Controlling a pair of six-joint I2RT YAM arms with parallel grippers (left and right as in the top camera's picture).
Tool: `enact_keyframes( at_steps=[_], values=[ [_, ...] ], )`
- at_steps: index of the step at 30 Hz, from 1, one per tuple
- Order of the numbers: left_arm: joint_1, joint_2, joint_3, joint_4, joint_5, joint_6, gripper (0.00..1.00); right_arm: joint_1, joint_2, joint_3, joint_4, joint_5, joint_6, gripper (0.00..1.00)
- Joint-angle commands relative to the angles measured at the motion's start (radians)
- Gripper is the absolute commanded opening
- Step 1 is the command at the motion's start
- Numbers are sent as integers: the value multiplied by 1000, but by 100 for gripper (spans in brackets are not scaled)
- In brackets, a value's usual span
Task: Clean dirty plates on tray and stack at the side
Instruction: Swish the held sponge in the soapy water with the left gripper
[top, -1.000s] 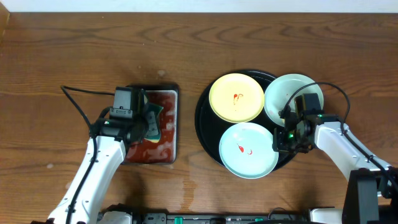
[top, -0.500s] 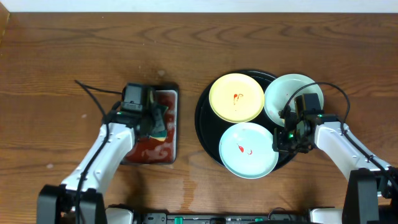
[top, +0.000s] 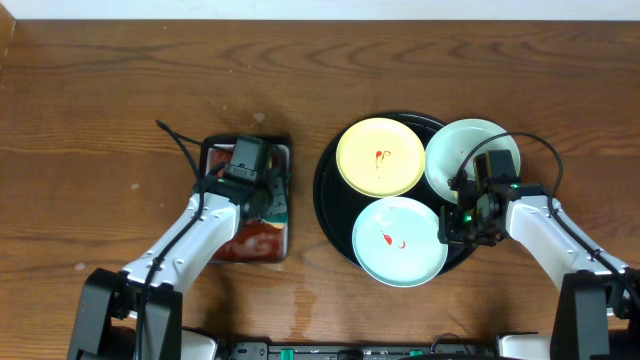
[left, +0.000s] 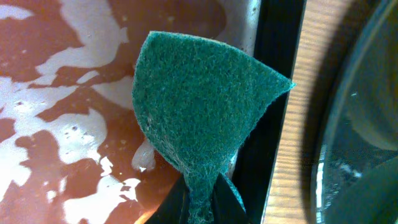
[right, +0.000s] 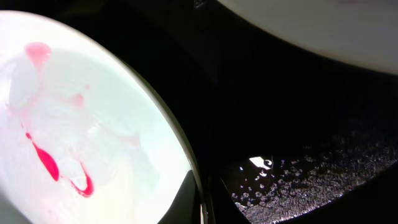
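Note:
The black tray (top: 335, 210) holds a pale yellow plate (top: 380, 157) with a red smear, a mint-white plate (top: 400, 241) with red smears at the front and another mint-white plate (top: 463, 150) at the back right. My right gripper (top: 447, 228) is shut on the front plate's right rim (right: 198, 199); the plate (right: 81, 130) fills the left of the right wrist view, above the wet black tray (right: 292, 149). My left gripper (top: 268, 198) is shut on a green scouring pad (left: 199, 106) over the right edge of the small metal tray (top: 252, 243).
The small rectangular metal tray (left: 62, 124) holds red liquid and lies left of the black tray, with a strip of wooden table (left: 292, 155) between them. The black tray's rim (left: 348, 124) shows at the right of the left wrist view.
My left arm has moved to the right with the green pad, from the metal tray's middle to its right edge. The right arm and the plates have not moved.

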Motion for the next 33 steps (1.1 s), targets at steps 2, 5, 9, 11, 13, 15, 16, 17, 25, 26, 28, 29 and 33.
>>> enact_keyframes(
  at_steps=[2, 5, 9, 11, 13, 15, 16, 17, 25, 26, 28, 29, 33],
  values=[
    [-23, -1, 1, 19, 10, -42, 7, 11, 7, -4, 11, 11, 8, 1],
    [-34, -1, 1, 21, 11, -60, 8, 11, 7, -4, 11, 11, 8, 1],
    [-53, -1, 1, 31, 37, -64, 8, 11, 7, -4, 11, 11, 8, 1],
    [-63, -1, 1, 37, 36, -79, 8, 11, 7, -4, 11, 11, 8, 1],
    [-72, -1, 1, 46, 37, -82, 7, 11, 7, -4, 9, 11, 8, 1],
    [-75, -1, 1, 48, 36, -82, 7, 11, 7, -4, 7, 11, 8, 1],
    [-74, -1, 1, 48, 36, -81, 7, 11, 7, -4, 8, 11, 8, 1],
    [-73, -2, 1, 47, 36, -80, 7, 11, 7, -4, 8, 11, 8, 1],
    [3, -115, 1, 45, 91, 5, 7, 11, 7, -4, 8, 11, 8, 1],
    [21, -138, 1, 43, 144, 60, 7, 11, 7, -4, 8, 11, 7, 1],
    [62, -183, 1, 35, 249, 154, 7, 11, 7, -4, 8, 11, 8, 1],
    [88, -207, 1, 26, 289, 183, 7, 11, 7, -4, 9, 11, 8, 1],
    [183, -263, 1, -5, 389, 269, 7, 11, 7, -4, 11, 11, 8, 1]
  ],
)
